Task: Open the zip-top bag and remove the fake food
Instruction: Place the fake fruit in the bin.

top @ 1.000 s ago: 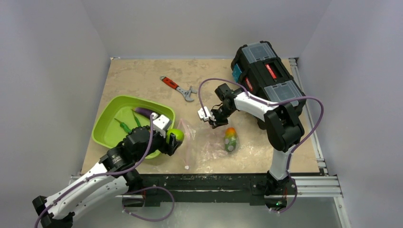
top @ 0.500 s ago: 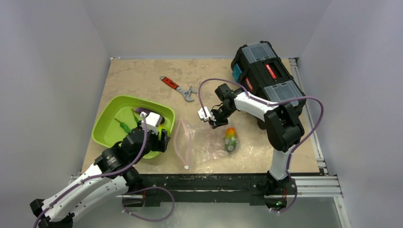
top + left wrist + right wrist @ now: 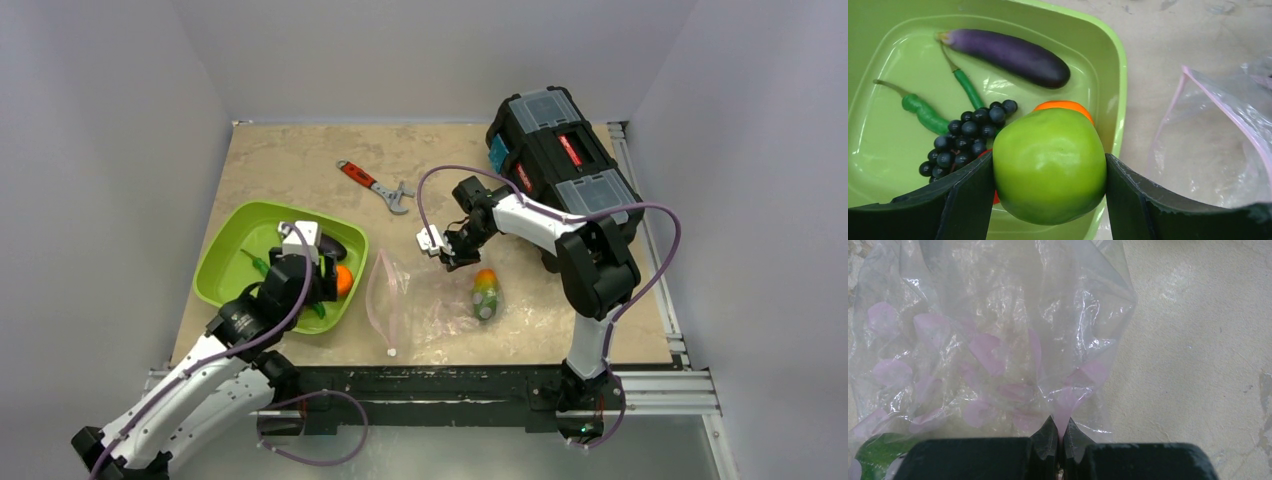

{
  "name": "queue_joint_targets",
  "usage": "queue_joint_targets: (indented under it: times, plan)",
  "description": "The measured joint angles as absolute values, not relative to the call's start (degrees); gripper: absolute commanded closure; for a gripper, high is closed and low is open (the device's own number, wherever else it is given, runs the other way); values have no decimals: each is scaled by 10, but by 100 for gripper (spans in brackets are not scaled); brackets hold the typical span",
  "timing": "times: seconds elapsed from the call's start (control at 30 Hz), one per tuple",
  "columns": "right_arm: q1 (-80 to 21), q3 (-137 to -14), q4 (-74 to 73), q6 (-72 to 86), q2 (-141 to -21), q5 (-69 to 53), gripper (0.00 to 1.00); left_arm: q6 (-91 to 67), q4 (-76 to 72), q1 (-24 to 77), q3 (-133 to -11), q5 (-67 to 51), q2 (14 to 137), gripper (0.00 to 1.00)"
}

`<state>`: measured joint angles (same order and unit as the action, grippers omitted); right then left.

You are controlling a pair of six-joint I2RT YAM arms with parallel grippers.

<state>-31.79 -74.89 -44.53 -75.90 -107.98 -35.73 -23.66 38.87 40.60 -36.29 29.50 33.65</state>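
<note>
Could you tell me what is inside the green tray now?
The tray holds an eggplant, two green pods and black grapes. The green fruit in the left gripper covers most of an orange piece.

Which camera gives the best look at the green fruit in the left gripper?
Left wrist: the green fruit sits large in the frame, clamped in the left gripper. Top external largely hides it behind that arm; right wrist misses it entirely.
</note>
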Motion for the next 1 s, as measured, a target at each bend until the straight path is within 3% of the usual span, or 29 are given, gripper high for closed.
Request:
queue_joint_targets:
  times: [1.0]
  plan:
    - [-318, -748, -446, -761, -1080, -357, 100, -332, 337, 167, -397, 279, 500, 100]
